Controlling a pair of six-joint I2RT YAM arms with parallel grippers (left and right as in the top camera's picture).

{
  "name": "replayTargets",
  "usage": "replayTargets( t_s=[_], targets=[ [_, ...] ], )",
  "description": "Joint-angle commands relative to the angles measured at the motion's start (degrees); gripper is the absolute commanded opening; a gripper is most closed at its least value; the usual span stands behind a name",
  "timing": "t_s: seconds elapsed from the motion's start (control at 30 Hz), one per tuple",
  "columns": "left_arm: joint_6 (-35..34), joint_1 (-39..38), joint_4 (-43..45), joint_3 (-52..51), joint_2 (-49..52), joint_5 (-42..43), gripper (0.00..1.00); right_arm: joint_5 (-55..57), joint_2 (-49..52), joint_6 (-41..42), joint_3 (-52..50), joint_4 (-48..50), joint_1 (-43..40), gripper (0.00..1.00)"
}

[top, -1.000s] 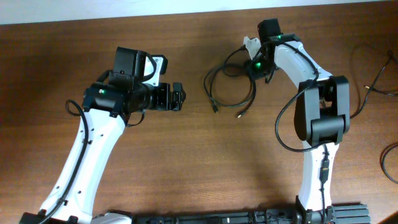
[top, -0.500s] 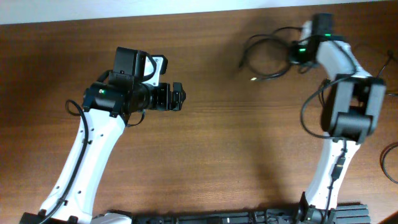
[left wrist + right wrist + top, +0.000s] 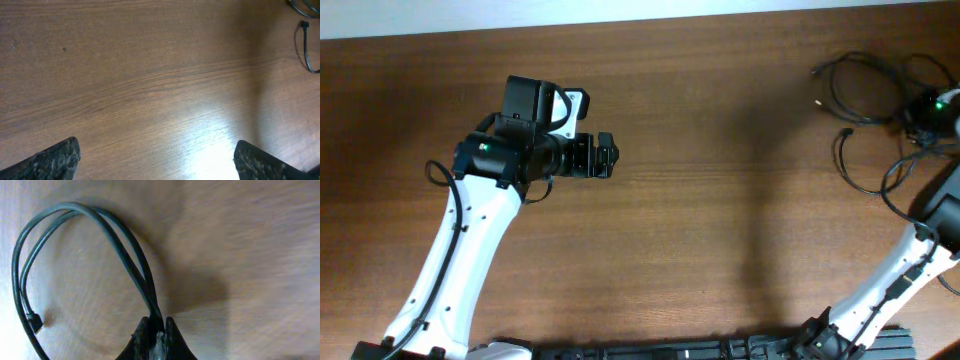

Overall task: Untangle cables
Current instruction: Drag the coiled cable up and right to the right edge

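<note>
Cables [image 3: 855,120] lie in loose loops at the far right rear of the table [image 3: 700,250], just beside the right gripper [image 3: 925,108]. In the right wrist view the right gripper [image 3: 155,327] is closed tight on two strands of the cables [image 3: 127,260], pinched side by side between the fingers. The strands arc up and left over the wood. One end carries a small dark plug [image 3: 35,322] resting on the table.

Left gripper [image 3: 605,157] sits well apart from the cables, approx. mid-left of the table. In the left wrist view the left gripper [image 3: 157,162] has its fingers [image 3: 50,160] spread wide with nothing between them, bare wood below. One strand of the cables [image 3: 305,47] shows at the top right corner, partly cut off.

Green light [image 3: 483,150] is lit on the left arm. A second one is lit on the right arm [image 3: 940,103].

Right arm is cut off by the frame edge in the overhead view, and the jaw position can't be read there. Right wrist view is blurred, so plug type can't be made out.
</note>
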Motion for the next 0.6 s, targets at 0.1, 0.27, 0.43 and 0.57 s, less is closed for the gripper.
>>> replayTargets(
  t_s=[0.1, 0.27, 0.43, 0.57],
  targets=[
    [-0.09, 0.02, 0.11, 1.16, 0.39, 0.63, 0.99, -3.54, 0.48, -7.17, 2.56, -1.42, -0.42, 0.13],
    [-0.09, 0.02, 0.11, 1.16, 0.39, 0.63, 0.99, -12.28, 0.48, -8.66, 5.66, -1.44, -0.07, 0.40],
    [-0.09, 0.02, 0.11, 1.16, 0.39, 0.63, 0.99, -20.39, 0.48, -8.68, 8.20, -1.60, 1.40, 0.61],
    [-0.09, 0.02, 0.11, 1.16, 0.39, 0.63, 0.99, -28.20, 0.48, -11.21, 8.37, -0.92, 3.28, 0.70]
  ],
)
